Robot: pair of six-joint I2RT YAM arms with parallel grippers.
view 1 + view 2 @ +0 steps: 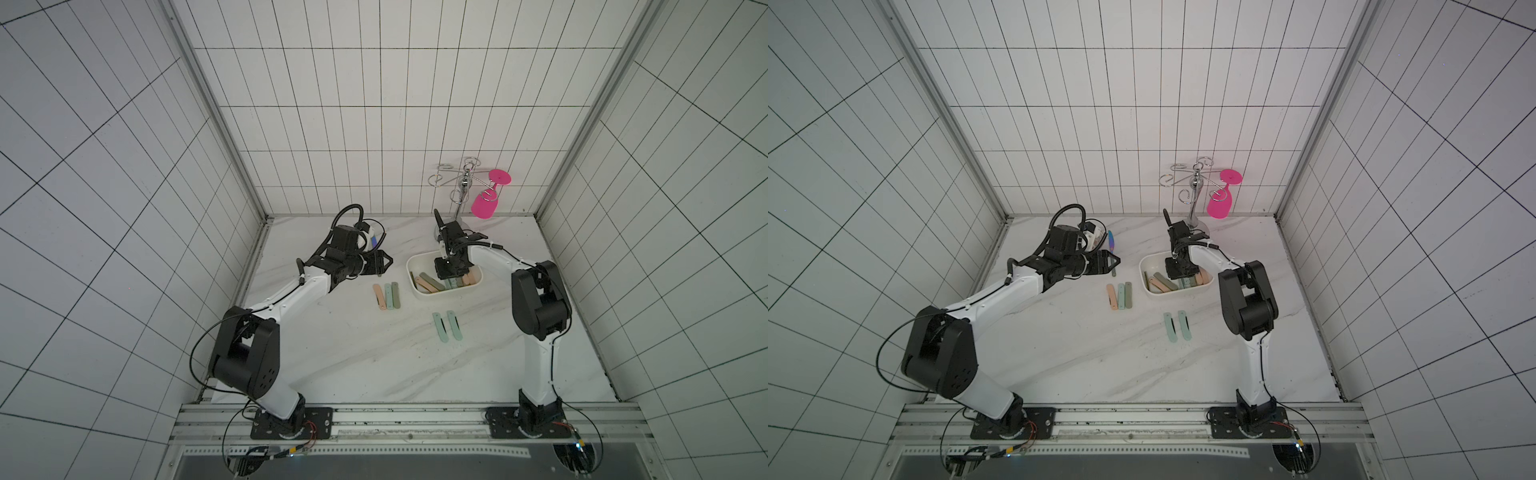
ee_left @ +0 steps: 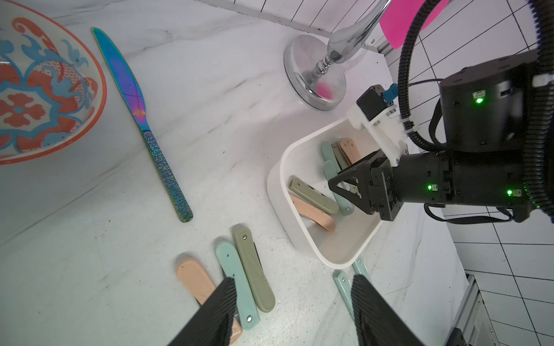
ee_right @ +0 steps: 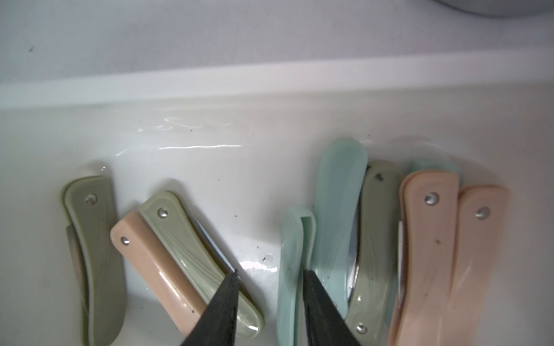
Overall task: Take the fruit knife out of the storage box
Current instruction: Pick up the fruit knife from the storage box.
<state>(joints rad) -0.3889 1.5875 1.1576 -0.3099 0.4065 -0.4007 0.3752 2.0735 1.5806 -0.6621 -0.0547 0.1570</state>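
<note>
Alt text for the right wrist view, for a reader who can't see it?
Open right gripper inside the white storage box, poised beside a mint folded fruit knife. More folded knives in olive, peach and mint lie on the box floor.

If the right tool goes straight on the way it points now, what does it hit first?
Probably the narrow mint-green plastic folded knife lying in the white plastic storage box; the right tool points down into it, though depth is unclear.
</note>
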